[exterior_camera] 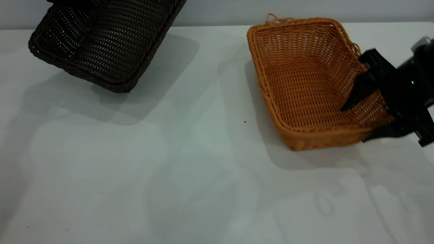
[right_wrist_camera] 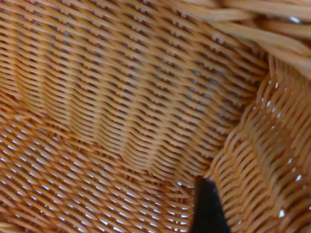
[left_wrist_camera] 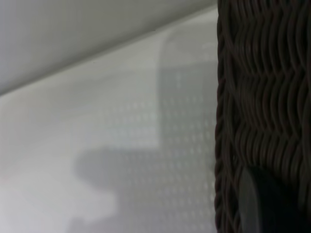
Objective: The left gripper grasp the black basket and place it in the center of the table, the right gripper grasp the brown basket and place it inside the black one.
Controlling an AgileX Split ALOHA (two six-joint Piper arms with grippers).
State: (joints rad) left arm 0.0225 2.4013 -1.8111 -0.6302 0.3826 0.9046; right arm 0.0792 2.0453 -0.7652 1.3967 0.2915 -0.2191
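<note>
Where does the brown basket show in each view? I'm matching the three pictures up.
Exterior view: the brown basket sits at centre-right on the table, with the right hand straddling its front wall near the right corner.
Left wrist view: not in it; only the black basket and the table.
Right wrist view: its woven inside fills the picture.
Shared landmark: the finger inside the basket, also seen in the exterior view.

Dim, even overhead light; soft basket shadows on the table [exterior_camera: 190,169]; blurred, close-up wrist views.
</note>
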